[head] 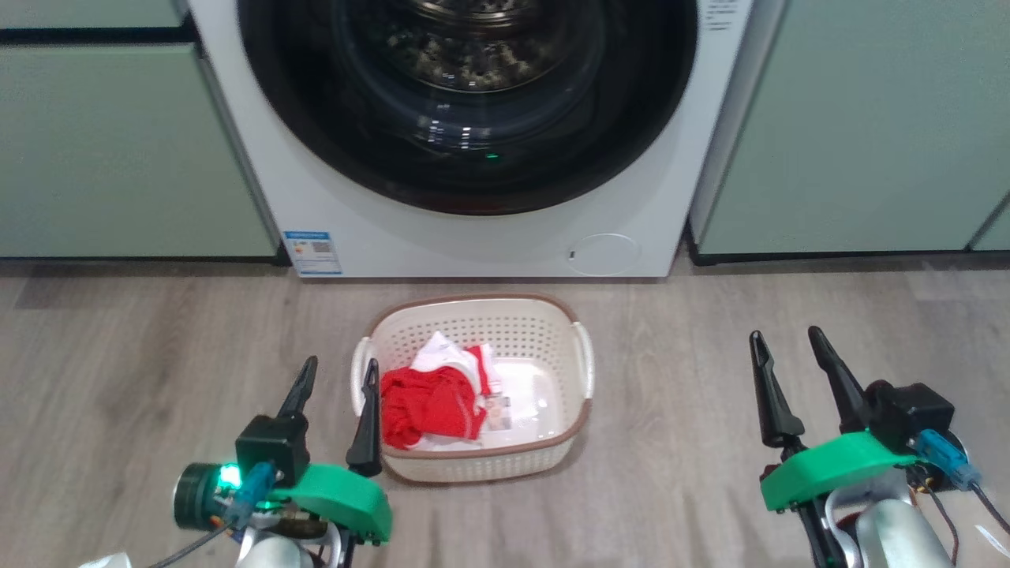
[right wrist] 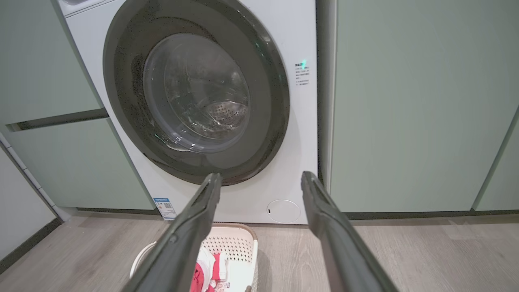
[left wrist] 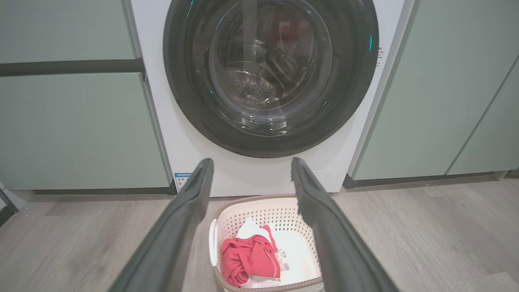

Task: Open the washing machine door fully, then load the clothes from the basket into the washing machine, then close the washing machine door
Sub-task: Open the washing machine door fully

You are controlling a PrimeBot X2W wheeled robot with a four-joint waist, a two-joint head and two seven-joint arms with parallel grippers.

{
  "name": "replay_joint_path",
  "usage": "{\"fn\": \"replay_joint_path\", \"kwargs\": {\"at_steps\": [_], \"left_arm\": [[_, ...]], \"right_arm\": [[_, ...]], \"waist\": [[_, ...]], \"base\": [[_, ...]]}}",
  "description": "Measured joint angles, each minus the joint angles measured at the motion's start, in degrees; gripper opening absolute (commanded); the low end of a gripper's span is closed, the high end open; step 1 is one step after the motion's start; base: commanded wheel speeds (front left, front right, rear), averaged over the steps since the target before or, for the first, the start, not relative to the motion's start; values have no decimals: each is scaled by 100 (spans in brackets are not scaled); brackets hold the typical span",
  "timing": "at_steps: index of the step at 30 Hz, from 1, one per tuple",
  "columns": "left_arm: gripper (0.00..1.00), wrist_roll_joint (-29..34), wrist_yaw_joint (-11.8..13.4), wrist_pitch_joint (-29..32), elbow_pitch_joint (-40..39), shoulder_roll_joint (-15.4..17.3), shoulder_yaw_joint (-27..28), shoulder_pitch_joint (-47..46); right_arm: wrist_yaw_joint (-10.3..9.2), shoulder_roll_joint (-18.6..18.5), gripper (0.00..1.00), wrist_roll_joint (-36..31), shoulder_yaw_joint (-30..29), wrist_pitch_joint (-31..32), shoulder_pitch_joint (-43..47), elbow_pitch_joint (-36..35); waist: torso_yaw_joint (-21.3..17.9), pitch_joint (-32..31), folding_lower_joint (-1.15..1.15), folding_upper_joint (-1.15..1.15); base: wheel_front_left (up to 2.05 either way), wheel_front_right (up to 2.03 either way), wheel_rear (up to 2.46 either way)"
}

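The white washing machine (head: 379, 237) stands ahead between green cabinets, its round black-rimmed door (head: 316, 150) shut flat against the front; the door (left wrist: 186, 113) (right wrist: 125, 121) shows all but its top edge in both wrist views. On the floor before it sits the cream basket (head: 544, 331) (left wrist: 259, 213) (right wrist: 239, 243), holding red and white clothes (head: 426, 402) (left wrist: 249, 257) (right wrist: 204, 271) in its left half. My left gripper (head: 339, 375) (left wrist: 251, 166) hovers open beside the basket's left handle, holding nothing. Well right of the basket, my right gripper (head: 789, 339) (right wrist: 261, 178) is open and empty too.
Pale green cabinets (head: 118, 150) (head: 868, 126) flank the machine. A small round flap (head: 604, 254) and a blue sticker (head: 312, 252) mark the machine's lower front. Wood floor (head: 694, 410) spreads around the basket.
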Motion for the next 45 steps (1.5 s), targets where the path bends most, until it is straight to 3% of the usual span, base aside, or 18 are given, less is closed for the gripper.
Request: {"fn": "replay_joint_path", "kwargs": {"at_steps": [17,20,24,45], "left_arm": [[100,111,-40,0,-12,-13,-21,-1],[100,568,107,-1,-103,-13,-55,-18],[100,578,167,-1,-145,-70,-108,-16],[100,577,202,-1,-129,-59,-92,-13]], "right_arm": [[0,-5,100,1,-40,0,-48,53],[0,-7,100,1,-45,0,-49,63],[0,-38,100,1,-89,0,-49,86],[0,-35,100,52,-78,0,-53,108]], "waist": [[7,-25,0,0],[6,-24,0,0],[-4,-26,0,0],[-32,-82,0,0]], "base": [[123,123,-246],[109,109,-219],[82,82,-164],[11,11,-22]]}}
